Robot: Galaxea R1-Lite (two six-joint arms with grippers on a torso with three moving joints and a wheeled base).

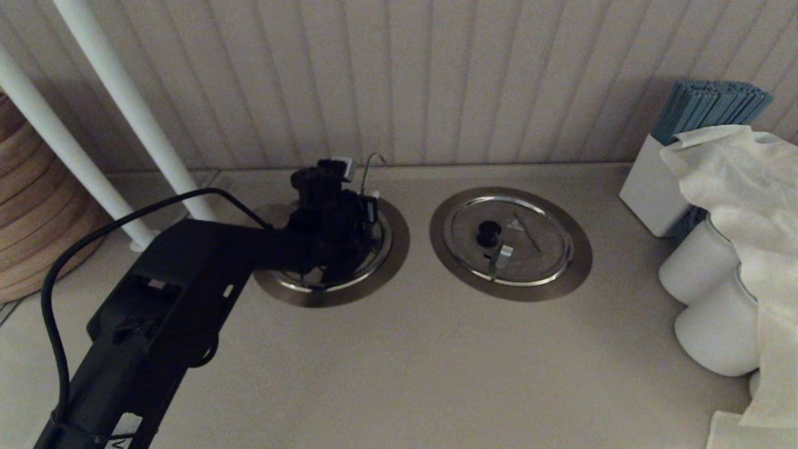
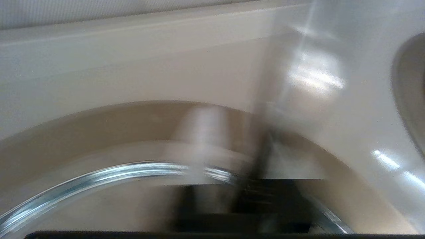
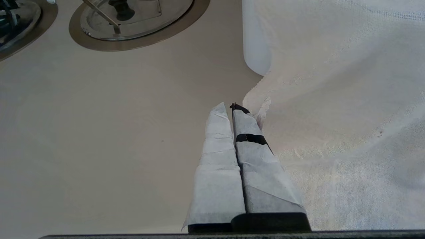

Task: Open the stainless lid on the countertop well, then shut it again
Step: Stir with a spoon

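Observation:
The countertop well's brushed-steel flange (image 1: 400, 240) lies at the left of the counter. From its far side the thin hooked rod (image 1: 368, 167) rises. My left gripper (image 1: 340, 240) hangs low over the middle of the stainless lid, hiding the knob; only the lid's bright rim (image 1: 336, 285) shows. The left wrist view is smeared, showing the flange arc (image 2: 83, 129) and the shiny rim (image 2: 99, 177). My right gripper (image 3: 229, 108), its fingers wrapped in white tape, is shut on nothing above bare counter beside a white cloth (image 3: 348, 116).
The twin well (image 1: 564, 274) with a black knob and a short flat tab sits to the right. White jars (image 1: 711, 299) under the cloth and a white box of blue straws (image 1: 651, 187) stand at the far right. Two white poles (image 1: 124, 100) and a wooden basket (image 1: 31, 206) stand at the left.

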